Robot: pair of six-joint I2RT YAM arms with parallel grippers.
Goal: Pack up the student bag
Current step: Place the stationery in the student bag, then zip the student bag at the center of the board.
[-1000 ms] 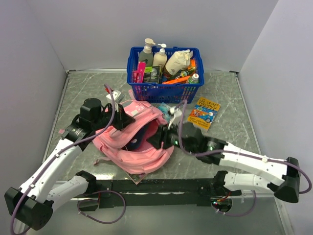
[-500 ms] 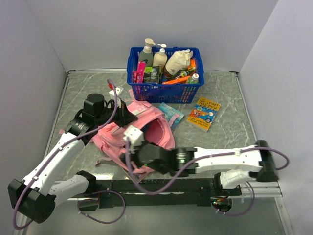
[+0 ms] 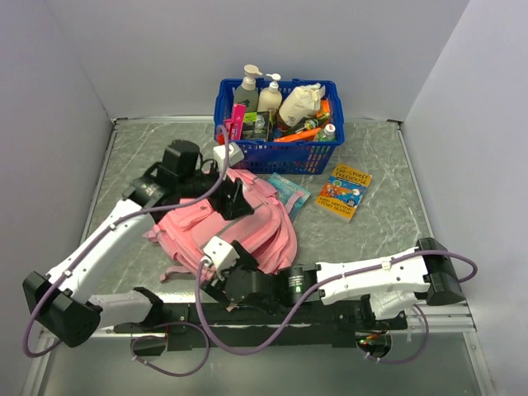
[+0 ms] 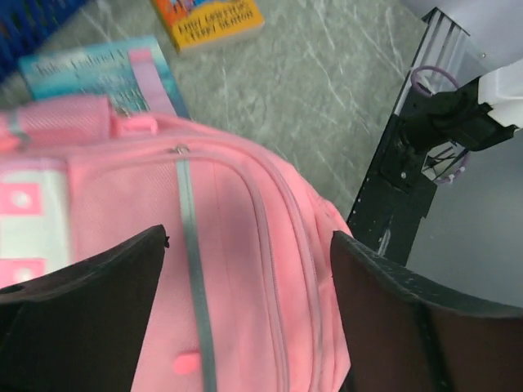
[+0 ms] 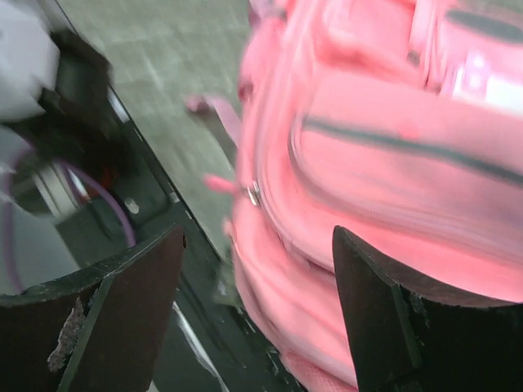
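The student bag [image 3: 256,224] is a pink backpack lying in the middle of the table, front pockets up. My left gripper [image 3: 233,199] hovers over its far upper part. In the left wrist view the left gripper [image 4: 249,314] is open, with only the bag's pink front [image 4: 237,245] and grey zip lines between its fingers. My right gripper [image 3: 228,269] hovers above the bag's near edge. The right wrist view, blurred, shows the right gripper [image 5: 257,318] open beside the bag's side [image 5: 392,163], near a metal zip pull [image 5: 253,193].
A blue basket [image 3: 276,147] of bottles and small items stands at the back. An orange book [image 3: 346,191] lies right of the bag, and a teal book [image 3: 290,190] pokes out from under its far edge. The black base rail [image 3: 272,313] runs along the near edge.
My left gripper has opened and let go of the bag's rim, and the bag's mouth has dropped shut. The right arm has swung left and toward the front, to the bag's near edge.
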